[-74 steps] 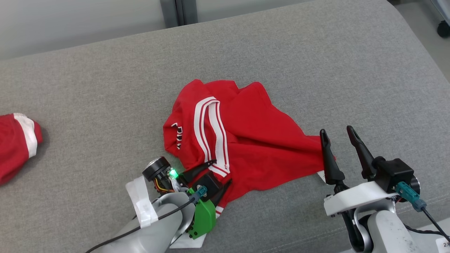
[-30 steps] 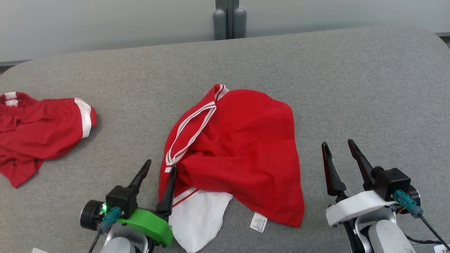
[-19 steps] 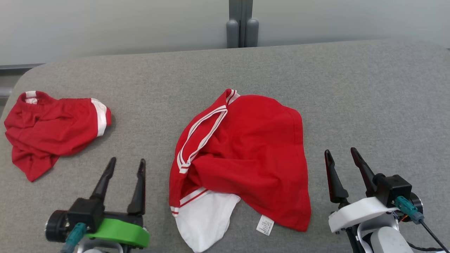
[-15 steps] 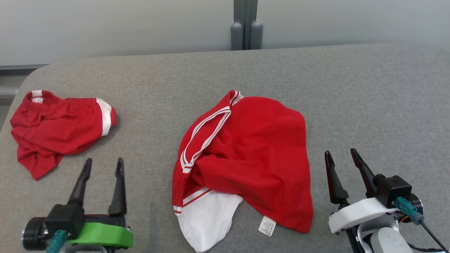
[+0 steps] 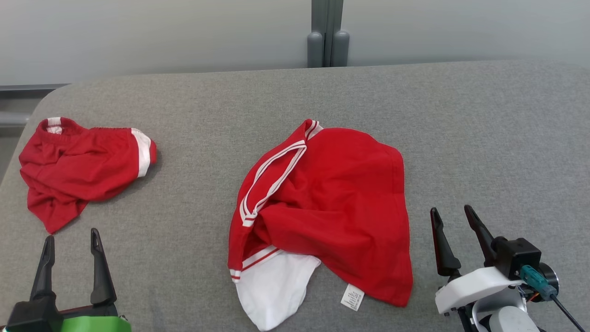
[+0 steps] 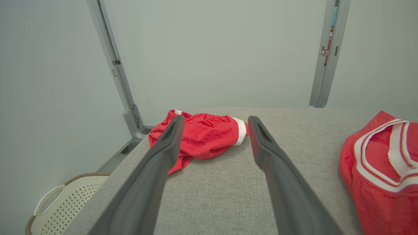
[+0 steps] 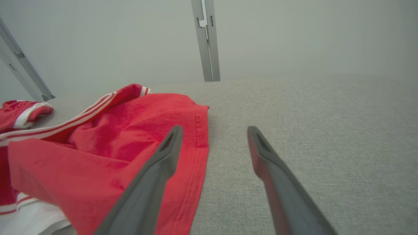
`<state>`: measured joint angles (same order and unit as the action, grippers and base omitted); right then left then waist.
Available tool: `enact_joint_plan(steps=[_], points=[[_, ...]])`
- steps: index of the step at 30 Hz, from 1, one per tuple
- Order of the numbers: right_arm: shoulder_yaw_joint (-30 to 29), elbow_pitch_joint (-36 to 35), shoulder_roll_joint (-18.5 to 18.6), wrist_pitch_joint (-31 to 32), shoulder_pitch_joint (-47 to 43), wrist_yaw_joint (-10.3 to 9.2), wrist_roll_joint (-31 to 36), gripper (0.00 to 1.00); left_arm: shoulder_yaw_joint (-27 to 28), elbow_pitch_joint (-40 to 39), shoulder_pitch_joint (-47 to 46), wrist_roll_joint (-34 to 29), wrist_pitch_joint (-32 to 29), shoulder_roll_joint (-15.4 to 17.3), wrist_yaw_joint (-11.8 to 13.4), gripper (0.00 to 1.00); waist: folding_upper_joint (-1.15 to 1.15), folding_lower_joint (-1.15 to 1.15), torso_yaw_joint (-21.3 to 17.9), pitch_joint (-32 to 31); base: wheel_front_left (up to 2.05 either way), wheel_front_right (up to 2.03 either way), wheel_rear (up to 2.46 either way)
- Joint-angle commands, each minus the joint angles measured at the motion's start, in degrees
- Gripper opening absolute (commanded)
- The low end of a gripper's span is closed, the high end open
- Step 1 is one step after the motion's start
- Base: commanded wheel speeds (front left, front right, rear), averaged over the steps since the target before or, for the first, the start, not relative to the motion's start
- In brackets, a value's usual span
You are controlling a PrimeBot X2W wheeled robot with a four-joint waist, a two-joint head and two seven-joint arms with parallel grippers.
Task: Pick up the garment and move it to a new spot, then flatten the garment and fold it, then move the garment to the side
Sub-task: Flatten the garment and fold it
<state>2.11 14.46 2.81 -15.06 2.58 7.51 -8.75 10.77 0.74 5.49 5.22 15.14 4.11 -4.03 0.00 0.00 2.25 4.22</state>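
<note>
Midway across the grey cushion (image 5: 461, 115) the red garment (image 5: 322, 207) lay with its long axis running from near edge to far, its right hem just beside the nearer right gripper (image 5: 451, 209), while the left gripper (image 5: 71, 234) stood well apart, both open-jawed and empty

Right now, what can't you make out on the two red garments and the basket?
- Head view: care label on the centre garment, print too small to read.
- Head view: centre garment's lower layers, hidden by its own folds.
- Head view: left garment crumpled, outline hidden by itself.
- Left wrist view: basket cut off by the bottom edge and the grey table; contents unseen.
</note>
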Motion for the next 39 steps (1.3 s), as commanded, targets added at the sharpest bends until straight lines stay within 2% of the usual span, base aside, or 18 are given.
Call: enact_joint_plan(steps=[1, 9, 15, 20, 25, 31, 36, 39], points=[[-0.3, 0.6, 0.2, -0.2, -0.6, -0.04, 0.5, 1.0, 0.3, 0.4, 0.9, -0.9, 0.0, -0.4, -0.3, 1.0, 0.0, 0.0, 0.0, 0.0, 0.0, 0.0, 0.0], [3.5, 6.6, 0.2, -0.2, 5.3, -0.04, 2.2, 1.0, 0.8, 0.5, -0.9, -1.4, 0.0, -0.9, -0.9, 1.0, 0.0, 0.0, -0.1, 0.7, 0.0, 0.0, 0.0], [7.0, 16.0, 0.2, 3.4, 14.8, -0.04, 2.5, 1.0, 0.6, 0.3, -2.4, -1.0, 0.0, -1.1, -1.2, 1.0, 0.0, 0.0, -0.3, 2.0, 0.0, 0.0, 0.0], [8.0, 23.6, 0.2, 5.5, 19.1, -0.04, 2.4, 1.0, 0.3, 0.8, -3.4, -1.3, 0.0, -1.2, -1.4, 1.0, 0.0, 0.0, 0.1, 2.8, 0.0, 0.0, 0.0], [8.6, 29.7, 0.2, 6.0, 19.1, -0.04, 1.9, 1.0, 0.2, 1.3, -3.9, -1.1, 0.0, -1.2, -1.6, 1.0, 0.0, 0.0, 0.5, 3.1, 0.0, 0.0, 0.0], [11.5, 33.3, 0.1, 5.9, 16.4, -0.04, -1.5, 1.0, -0.2, 1.5, -3.5, -0.7, 0.0, -1.2, -1.1, 1.0, 0.0, 0.0, 0.4, 3.3, 0.0, 0.0, 0.0], [19.0, 32.2, -0.2, 5.8, 13.5, 0.15, -7.4, 1.0, -0.4, 1.2, -3.8, -0.7, 0.0, -1.2, -0.9, 1.0, 0.0, 0.0, 0.4, 3.5, 0.0, 0.0, 0.0], [21.4, 32.2, -0.3, 5.7, 13.5, 0.2, -8.4, 1.0, -0.3, 1.1, -3.8, -0.7, 0.0, -1.2, -0.8, 1.0, 0.0, 0.0, 0.2, 3.5, 0.0, 0.0, 0.0]])
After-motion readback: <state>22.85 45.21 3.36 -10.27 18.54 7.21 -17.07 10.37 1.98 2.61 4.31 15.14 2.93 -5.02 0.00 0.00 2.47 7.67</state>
